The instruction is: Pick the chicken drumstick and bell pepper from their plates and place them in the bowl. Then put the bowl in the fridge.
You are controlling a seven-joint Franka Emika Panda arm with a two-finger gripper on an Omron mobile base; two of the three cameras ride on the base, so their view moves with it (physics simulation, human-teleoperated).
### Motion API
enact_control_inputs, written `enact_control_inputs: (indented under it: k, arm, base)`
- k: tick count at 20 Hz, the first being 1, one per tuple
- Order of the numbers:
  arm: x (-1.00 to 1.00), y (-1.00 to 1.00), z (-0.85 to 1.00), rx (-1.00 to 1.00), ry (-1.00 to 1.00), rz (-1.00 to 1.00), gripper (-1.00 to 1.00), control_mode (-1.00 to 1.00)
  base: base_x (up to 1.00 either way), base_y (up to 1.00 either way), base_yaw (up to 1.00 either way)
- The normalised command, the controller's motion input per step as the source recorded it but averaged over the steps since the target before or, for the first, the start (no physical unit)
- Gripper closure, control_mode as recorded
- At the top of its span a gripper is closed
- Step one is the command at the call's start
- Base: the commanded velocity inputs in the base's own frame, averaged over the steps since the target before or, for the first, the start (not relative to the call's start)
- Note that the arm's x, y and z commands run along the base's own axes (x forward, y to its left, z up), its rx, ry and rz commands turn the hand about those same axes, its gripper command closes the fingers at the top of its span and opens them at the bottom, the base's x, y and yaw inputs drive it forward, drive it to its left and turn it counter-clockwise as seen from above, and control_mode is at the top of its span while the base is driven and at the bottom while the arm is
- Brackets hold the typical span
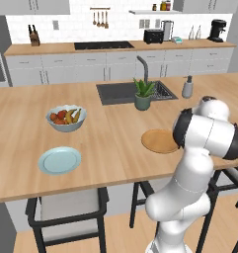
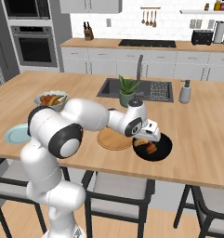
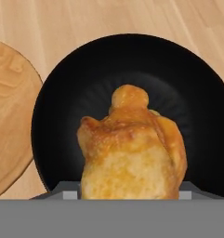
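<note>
Close under my gripper [image 2: 149, 142] I have the chicken drumstick [image 3: 132, 148] clamped between my fingers, hanging over the black bowl [image 3: 76, 79], which sits just beside the tan wood plate [image 2: 111, 140] near the counter's front edge. Further along the counter lies the pale blue plate [image 1: 59, 160], with the fruit bowl [image 1: 66, 118] behind it and the potted plant [image 1: 143, 94] by the sink [image 1: 115, 93].

A lumpy golden-brown chicken drumstick [image 3: 132, 153], mottled amber with paler patches, shows against a round glossy black bowl [image 3: 62, 102]. A tan wooden plate [image 1: 157, 141] carries faint grain; a glossy pale blue plate [image 1: 59, 160] lies on the light wood-grain desk [image 1: 21, 143]. The pale blue-grey fruit bowl [image 1: 66, 123] holds red-orange and yellow fruit.
</note>
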Motion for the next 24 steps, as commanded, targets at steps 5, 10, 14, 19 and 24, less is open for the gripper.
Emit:
enact_control_inputs:
  k: [5, 10, 14, 19, 24]
  arm:
    - [0.17, 0.0, -0.14, 0.0, 0.0, 0.0, -1.0, -1.0]
    - [0.13, -0.13, -0.1, 0.0, 0.0, 0.0, -1.0, -1.0]
    - [0.08, -0.2, 0.0, 0.0, 0.0, 0.0, -1.0, -1.0]
    - [0.07, -0.19, 0.0, 0.0, 0.0, 0.0, -1.0, -1.0]
    - [-0.03, -0.13, 0.3, 0.0, 0.0, 0.0, -1.0, -1.0]
  base:
    - [0.0, 0.0, 0.0]
    - [0.0, 0.0, 0.0]
    - [0.0, 0.0, 0.0]
    - [0.0, 0.0, 0.0]
    - [0.0, 0.0, 0.0]
